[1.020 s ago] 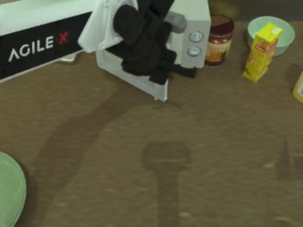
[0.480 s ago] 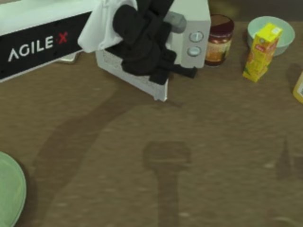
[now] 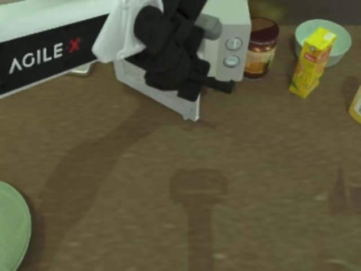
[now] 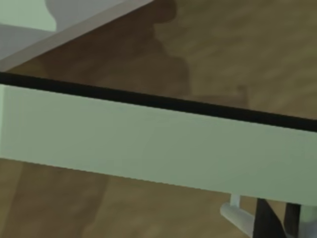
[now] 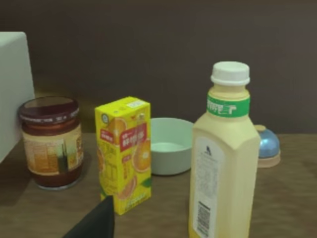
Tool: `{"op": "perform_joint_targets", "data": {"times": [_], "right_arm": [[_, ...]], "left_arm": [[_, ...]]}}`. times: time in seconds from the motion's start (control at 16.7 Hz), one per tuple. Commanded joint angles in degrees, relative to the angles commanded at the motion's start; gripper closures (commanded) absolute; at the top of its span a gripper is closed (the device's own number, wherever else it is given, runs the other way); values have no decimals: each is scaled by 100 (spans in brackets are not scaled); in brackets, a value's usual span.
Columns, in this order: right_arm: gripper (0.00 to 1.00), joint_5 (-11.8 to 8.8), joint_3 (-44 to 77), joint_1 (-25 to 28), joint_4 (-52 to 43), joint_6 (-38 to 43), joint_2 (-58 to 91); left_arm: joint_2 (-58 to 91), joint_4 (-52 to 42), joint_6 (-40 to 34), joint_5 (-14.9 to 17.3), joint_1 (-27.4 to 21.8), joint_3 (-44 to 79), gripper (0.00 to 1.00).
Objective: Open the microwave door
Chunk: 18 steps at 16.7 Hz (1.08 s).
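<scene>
At the far side of the table, my left gripper (image 3: 217, 86) sits against the front of the microwave (image 3: 234, 22), black fingers reaching toward the knob panel; whether they are spread or pressed together I cannot tell. Below it the microwave door (image 3: 163, 96), a flat white panel with a speckled mesh window, stands swung outward at an angle from the white boxy body, its free edge pointing near and right. Two round grey knobs (image 3: 232, 52) sit one above the other on the narrow panel. My left arm's white casing reads "AGILE X" (image 3: 45, 53) on a black band. Just right of the microwave stands a glass jar (image 3: 262, 46) with a dark red lid, dark contents and an orange label. Further right, a yellow juice carton (image 3: 312, 62) printed with orange slices stands touching or just before an empty pale green bowl (image 3: 338, 35). A cream plastic bottle (image 5: 224, 158) with white cap and green neck band stands nearest my right gripper (image 5: 96, 223), by the right edge. A green plate (image 3: 11, 226) lies near left.
</scene>
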Motion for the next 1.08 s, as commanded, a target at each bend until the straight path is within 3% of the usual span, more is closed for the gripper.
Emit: {"op": "perform_joint_targets", "data": {"times": [0.42, 1.08], "right_arm": [[0, 0, 0, 0, 0, 0, 0], [0, 0, 0, 0, 0, 0, 0]], "left_arm": [[-447, 180, 747, 384, 236, -568, 100], [-452, 180, 759, 390, 240, -579, 100]]}}
